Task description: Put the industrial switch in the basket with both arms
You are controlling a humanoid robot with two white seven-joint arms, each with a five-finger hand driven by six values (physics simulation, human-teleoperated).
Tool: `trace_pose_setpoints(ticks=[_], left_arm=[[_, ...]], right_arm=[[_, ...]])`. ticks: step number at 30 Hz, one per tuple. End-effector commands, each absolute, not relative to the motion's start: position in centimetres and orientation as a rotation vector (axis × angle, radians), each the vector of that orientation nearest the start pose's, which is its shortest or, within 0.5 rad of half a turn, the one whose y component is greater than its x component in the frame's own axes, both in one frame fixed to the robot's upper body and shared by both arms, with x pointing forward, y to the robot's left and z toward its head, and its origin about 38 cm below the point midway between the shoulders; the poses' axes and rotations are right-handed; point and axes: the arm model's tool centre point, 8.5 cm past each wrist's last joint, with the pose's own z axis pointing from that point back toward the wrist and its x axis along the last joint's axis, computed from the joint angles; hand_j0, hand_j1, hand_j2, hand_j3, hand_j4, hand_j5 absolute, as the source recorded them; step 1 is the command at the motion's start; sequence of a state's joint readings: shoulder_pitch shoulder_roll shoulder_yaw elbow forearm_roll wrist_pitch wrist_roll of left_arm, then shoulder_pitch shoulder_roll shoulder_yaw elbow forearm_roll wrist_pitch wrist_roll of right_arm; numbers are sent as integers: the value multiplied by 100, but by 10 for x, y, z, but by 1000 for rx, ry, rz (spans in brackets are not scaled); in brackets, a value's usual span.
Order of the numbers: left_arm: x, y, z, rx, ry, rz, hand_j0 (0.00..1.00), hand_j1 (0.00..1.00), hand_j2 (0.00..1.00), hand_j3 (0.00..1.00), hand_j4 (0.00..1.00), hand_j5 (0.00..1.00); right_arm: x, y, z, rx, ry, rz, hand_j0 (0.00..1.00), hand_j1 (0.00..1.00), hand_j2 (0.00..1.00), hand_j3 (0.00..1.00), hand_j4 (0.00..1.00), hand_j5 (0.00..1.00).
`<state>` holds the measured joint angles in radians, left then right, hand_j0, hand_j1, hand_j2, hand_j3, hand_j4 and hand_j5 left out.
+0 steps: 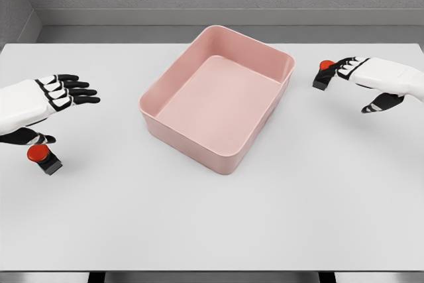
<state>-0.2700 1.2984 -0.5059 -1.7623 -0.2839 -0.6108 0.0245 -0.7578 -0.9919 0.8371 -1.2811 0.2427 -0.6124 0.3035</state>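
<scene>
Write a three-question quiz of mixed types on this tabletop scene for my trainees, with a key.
1. True or false: the pink basket already holds a switch.
2. How many red-button switches lie on the white table?
3. Which hand has its fingers nearest a switch: A. left hand, B. right hand?

Key:
1. False; it is empty.
2. Two: the left switch and the right switch.
3. B; whether they touch is unclear.

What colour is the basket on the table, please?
Pink, seen clearly in the head view: basket.
</scene>
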Motion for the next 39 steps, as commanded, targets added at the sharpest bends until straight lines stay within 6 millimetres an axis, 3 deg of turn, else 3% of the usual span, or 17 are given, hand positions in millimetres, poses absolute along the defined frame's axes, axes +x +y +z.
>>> trace_pose_setpoints(ticks=[1, 4, 6, 11, 17, 23, 27, 31, 39], left_arm=[[336, 370, 261, 502, -1675, -1935, 100, 100, 100, 100, 100, 100], [338, 370, 267, 519, -1679, -1942, 100, 100, 100, 100, 100, 100], [337, 374, 263, 499, -1578, -2013, 100, 100, 100, 100, 100, 100], [317, 406, 255, 474, -1324, -2131, 100, 100, 100, 100, 100, 100], [318, 409, 258, 489, -1313, -2135, 100, 100, 100, 100, 100, 100], [317, 395, 217, 457, -1291, -2215, 100, 100, 100, 100, 100, 100], [314, 396, 210, 447, -1264, -2235, 100, 100, 100, 100, 100, 100], [318, 407, 211, 475, -1236, -2222, 100, 100, 100, 100, 100, 100], [324, 419, 215, 517, -1208, -2204, 100, 100, 100, 100, 100, 100]], right_arm=[[443, -382, 223, -467, -1394, 1894, 100, 100, 100, 100, 100, 100], [445, -392, 221, -484, -1380, 1863, 100, 100, 100, 100, 100, 100], [449, -395, 227, -494, -1406, 1827, 100, 100, 100, 100, 100, 100], [454, -396, 240, -540, -1569, 1678, 100, 100, 100, 100, 100, 100], [455, -386, 234, -458, -1591, 1639, 100, 100, 100, 100, 100, 100], [459, -374, 233, -420, -1581, 1674, 100, 100, 100, 100, 100, 100], [464, -365, 234, -398, -1588, 1683, 100, 100, 100, 100, 100, 100], [475, -349, 237, -386, -1614, 1687, 100, 100, 100, 100, 100, 100], [483, -351, 229, -426, -1519, 1629, 100, 100, 100, 100, 100, 100]])
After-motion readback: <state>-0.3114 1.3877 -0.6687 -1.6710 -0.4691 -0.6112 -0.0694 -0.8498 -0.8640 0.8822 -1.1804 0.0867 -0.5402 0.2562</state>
